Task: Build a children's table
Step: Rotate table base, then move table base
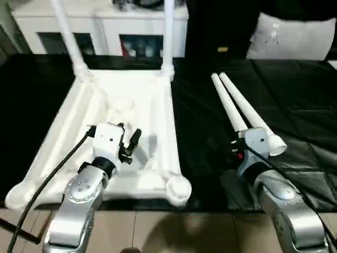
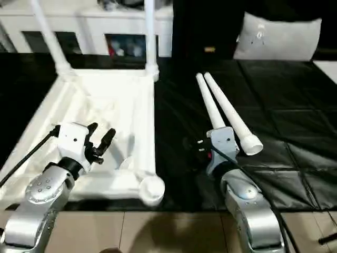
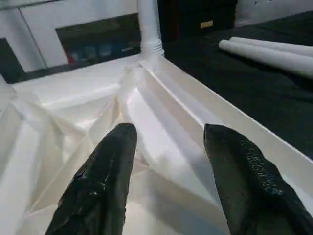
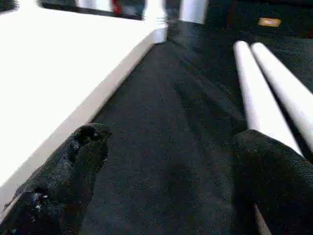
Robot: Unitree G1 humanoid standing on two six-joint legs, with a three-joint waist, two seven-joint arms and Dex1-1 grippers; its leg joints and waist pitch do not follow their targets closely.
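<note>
The right gripper hung spread wide over a black mat. Two loose legs (lying side by side) ran beside one finger; the tabletop's edge flanked the other.

A bare strip of black mat runs between the upturned table top and the two loose legs, wide enough for the right hand. Two fitted legs stand upright at the far corners, blocking reach toward the cabinet. Ribs cross the underside below the left hand.
</note>
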